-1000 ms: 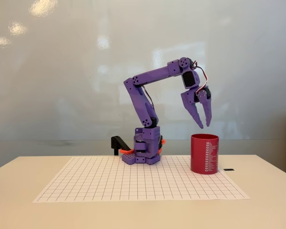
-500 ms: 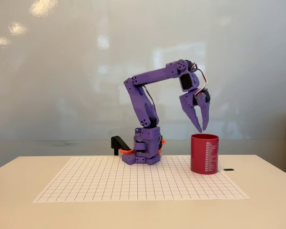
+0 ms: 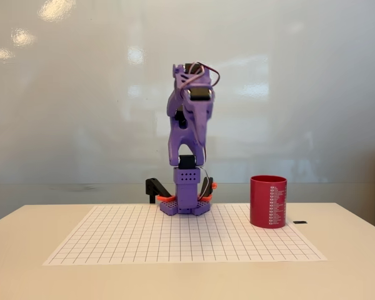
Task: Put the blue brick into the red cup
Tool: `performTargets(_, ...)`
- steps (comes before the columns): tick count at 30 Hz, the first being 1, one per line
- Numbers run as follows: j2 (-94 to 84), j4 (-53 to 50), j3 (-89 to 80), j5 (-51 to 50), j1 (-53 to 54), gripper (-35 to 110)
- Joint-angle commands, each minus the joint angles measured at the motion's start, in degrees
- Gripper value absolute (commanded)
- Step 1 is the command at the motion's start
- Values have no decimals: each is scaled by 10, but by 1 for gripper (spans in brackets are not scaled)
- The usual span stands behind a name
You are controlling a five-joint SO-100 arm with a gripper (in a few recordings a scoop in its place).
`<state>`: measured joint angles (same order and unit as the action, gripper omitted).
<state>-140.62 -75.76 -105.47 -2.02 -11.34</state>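
Gripper pts down toward the camera in the fixed view, arm folded up tall over its base, so the fingers sit edge-on and overlap the purple body behind them. Can't tell if jaws are apart or together from this angle; nothing blue shows at the tips.

Arm stands centred at the back edge of the grid sheet, well apart from the red cup, which is to the right in this view. Still moving, swinging back from the cup: upright, tucked, not reaching for anything.

Red cup stands upright on the right part of the sheet, mouth up, white print strip facing the camera. Placed that way it can take a drop from above w/o tipping.

Blue brick: not on the sheet or bench anywhere visible. Cup walls are opaque and the camera sits about level w/ the rim, so the inside is hidden; brick is likely in there, i.e. task prob done, but that's a guess.

1 small dark item lies on the bench just right of the cup; too small to ID.
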Motion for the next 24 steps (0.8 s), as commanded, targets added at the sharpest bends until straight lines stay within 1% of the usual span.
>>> performTargets(1,-149,-21,36,-23,28,-1)
performTargets(7,-321,-92,66,-50,75,-1)
performTargets(12,-430,-95,25,-50,69,-1)
performTargets(15,-486,-67,-62,-36,81,-1)
performTargets(18,-486,-51,-133,-26,102,-1)
performTargets(24,-486,79,-367,-2,103,-1)
